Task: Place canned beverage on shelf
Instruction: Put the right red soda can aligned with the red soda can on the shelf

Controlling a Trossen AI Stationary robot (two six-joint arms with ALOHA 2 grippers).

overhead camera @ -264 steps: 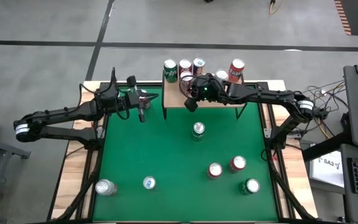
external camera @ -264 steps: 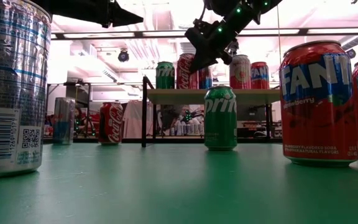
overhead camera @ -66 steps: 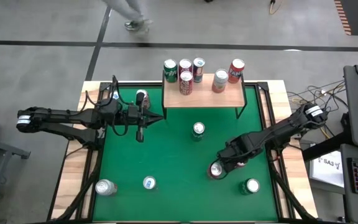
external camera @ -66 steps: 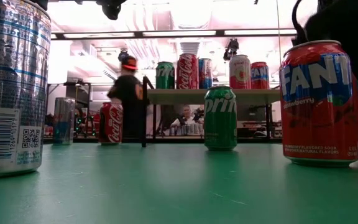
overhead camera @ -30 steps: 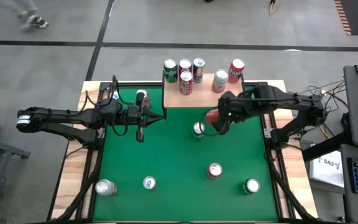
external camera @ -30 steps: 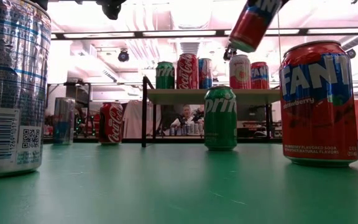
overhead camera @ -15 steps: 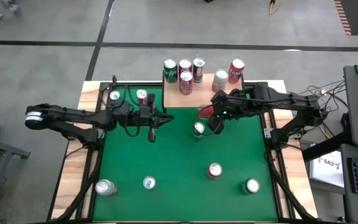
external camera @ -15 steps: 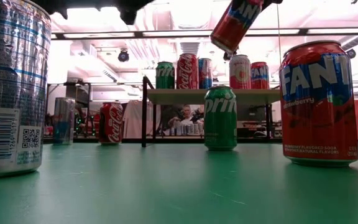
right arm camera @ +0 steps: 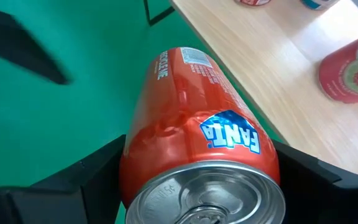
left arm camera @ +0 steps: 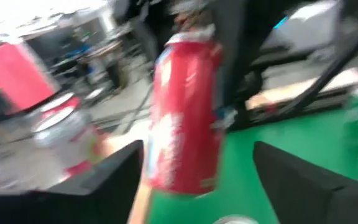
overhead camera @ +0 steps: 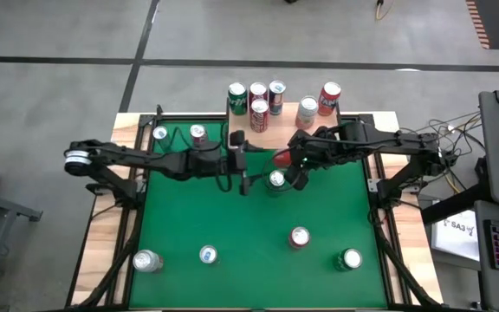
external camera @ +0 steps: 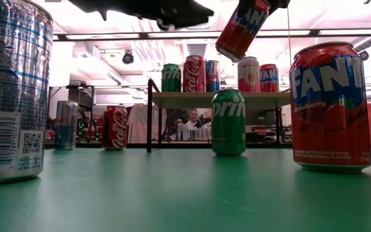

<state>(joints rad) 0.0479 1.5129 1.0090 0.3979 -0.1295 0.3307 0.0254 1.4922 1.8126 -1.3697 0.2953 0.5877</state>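
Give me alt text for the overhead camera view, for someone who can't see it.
Seen from above, the right gripper holds a tilted red Fanta can over the green table, just in front of the wooden shelf, which carries six cans. The left gripper, open, reaches toward the can from the other side; more cans stand around the table.

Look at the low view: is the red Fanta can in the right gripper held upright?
No: the red Fanta can hangs tilted in the air above the green Sprite can, held by the right gripper.
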